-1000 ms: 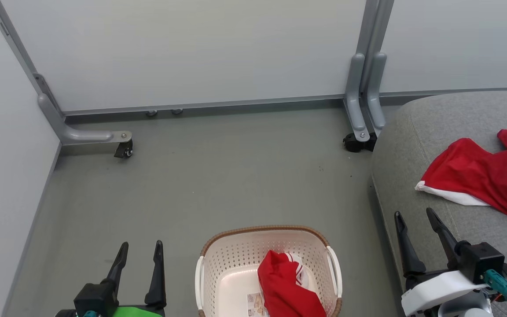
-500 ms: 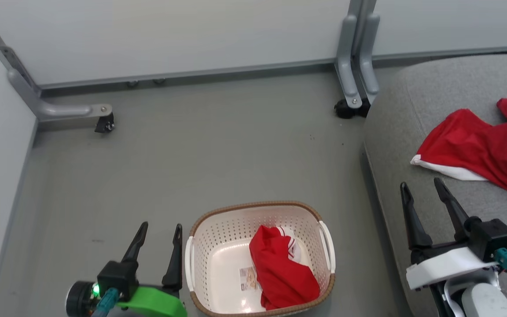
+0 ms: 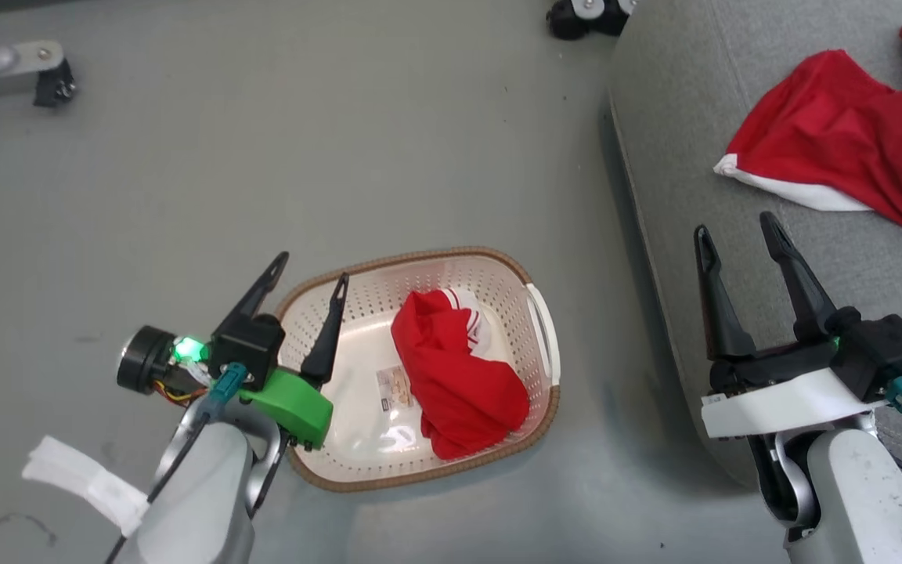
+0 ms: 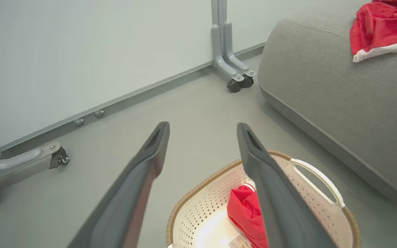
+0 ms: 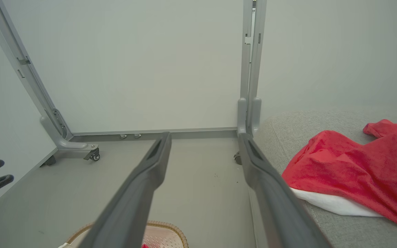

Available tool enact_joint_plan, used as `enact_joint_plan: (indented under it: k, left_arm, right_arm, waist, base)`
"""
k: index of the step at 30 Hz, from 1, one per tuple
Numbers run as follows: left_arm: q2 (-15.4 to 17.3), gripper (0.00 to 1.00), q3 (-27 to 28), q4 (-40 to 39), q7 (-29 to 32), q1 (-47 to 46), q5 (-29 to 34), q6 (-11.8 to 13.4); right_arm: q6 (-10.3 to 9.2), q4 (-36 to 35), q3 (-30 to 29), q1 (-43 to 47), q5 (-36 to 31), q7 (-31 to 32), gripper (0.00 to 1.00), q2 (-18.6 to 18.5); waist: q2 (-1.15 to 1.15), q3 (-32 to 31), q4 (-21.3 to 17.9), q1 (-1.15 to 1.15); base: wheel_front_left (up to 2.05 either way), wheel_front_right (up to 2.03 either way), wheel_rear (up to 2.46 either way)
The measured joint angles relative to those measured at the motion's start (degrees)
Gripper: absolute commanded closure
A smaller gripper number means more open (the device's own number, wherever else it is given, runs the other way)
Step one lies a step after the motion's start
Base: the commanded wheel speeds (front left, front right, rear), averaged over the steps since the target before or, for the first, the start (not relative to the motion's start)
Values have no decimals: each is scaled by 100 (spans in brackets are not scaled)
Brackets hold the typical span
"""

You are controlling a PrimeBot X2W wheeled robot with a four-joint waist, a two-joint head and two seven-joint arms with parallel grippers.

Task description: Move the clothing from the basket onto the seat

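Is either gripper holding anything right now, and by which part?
Nothing is held. The left gripper and the right gripper are both open and empty; the striped garment lies loose in the basket.

Honestly nothing here is readable, the closest thing is a small paper sticker (image 3: 395,389) on the inside floor of the basket (image 3: 451,254), near its middle, and whatever's printed on it is way too tiny and blurry to make out.
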Motion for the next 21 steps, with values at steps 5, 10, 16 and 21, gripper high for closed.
enact_joint_plan:
  k: [5, 10, 16, 21]
  left_arm:
    - [292, 0, -345, 506, -1, -778, 132, -5]
    - [500, 0, -817, 937, 0, -1403, 101, -9]
    - [728, 0, -1614, 1335, -1, -1891, 149, -9]
    - [876, 0, -2817, 1980, -1, -2402, 299, -10]
  right_arm:
    - [0, -194, 92, -194, 7, 0, 0, 126]
    - [-1, -286, 124, -378, 7, 0, 0, 227]
    - [-1, -403, -108, -478, -92, 1, 0, 320]
    - [-1, -523, -166, -554, -108, 0, 0, 367]
  waist:
    - [0, 610, -247, 0]
    - [0, 1216, -497, 1]
    - [0, 1808, -764, 1]
    - [0, 2200, -940, 0]
  base:
    - [0, 0, 0]
    - [0, 0, 0]
    - [0, 0, 0]
    - [0, 0, 0]
